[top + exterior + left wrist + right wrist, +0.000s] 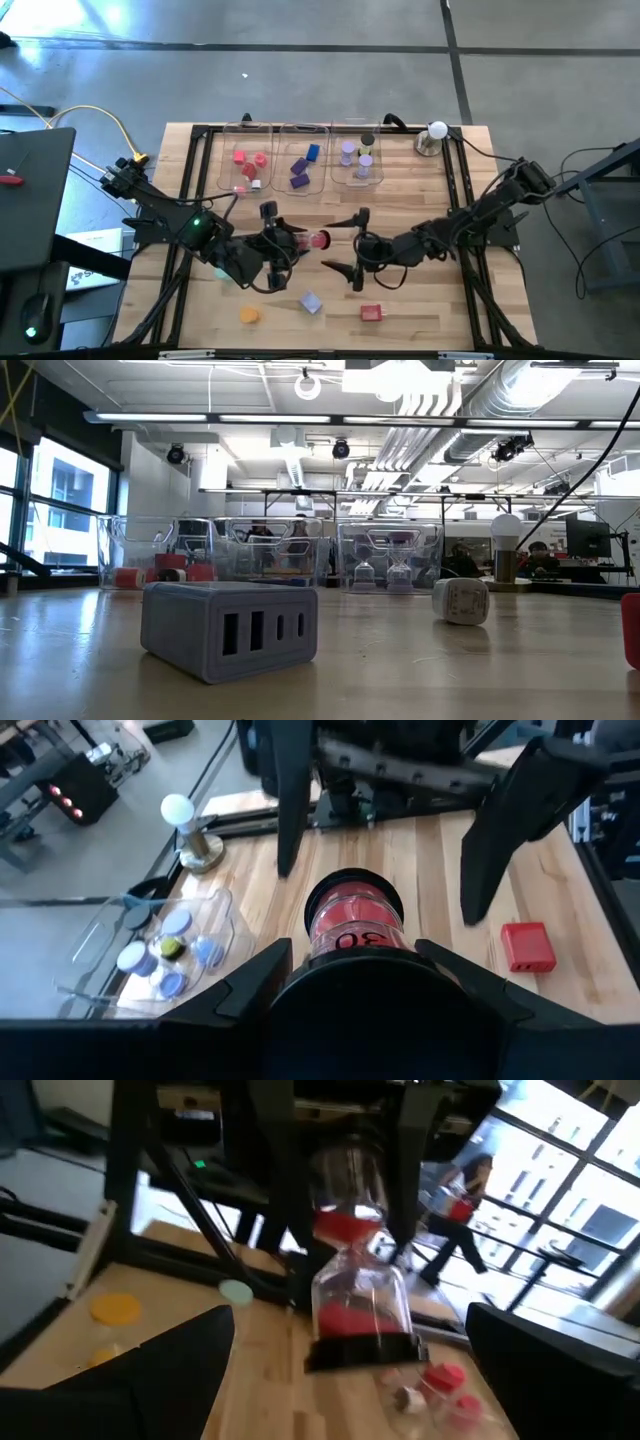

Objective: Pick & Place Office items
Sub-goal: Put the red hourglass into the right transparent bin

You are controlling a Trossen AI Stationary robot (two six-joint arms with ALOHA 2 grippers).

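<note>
The piece in play is a small sand timer [318, 239] with red sand and black end caps. My left gripper [298, 241] is shut on it near the table's middle, and it lies level, pointing toward the table's right. In the left wrist view the timer [352, 920] sticks out past my fingers, with "30" on its red end. My right gripper [342, 244] faces it from the right, open wide. Its two fingers [288, 810] stand on either side of the timer's free end, apart from it. The timer's black cap [362, 1350] points at the right wrist camera. My left gripper pinches the sand timer between its two fingers at the half nearer the left arm [345, 1175]. The fingers come level from the table's left and lie along the timer. The timer is lifted clear of the table, and its free end [324, 239] juts toward the right gripper.
Three clear trays [300, 160] stand along the far edge, holding red, blue-purple and lilac pieces. A white ball on a metal base [434, 135] stands far right. Near the front edge lie an orange disc [249, 315], a grey block [310, 302] and a red block [371, 313].
</note>
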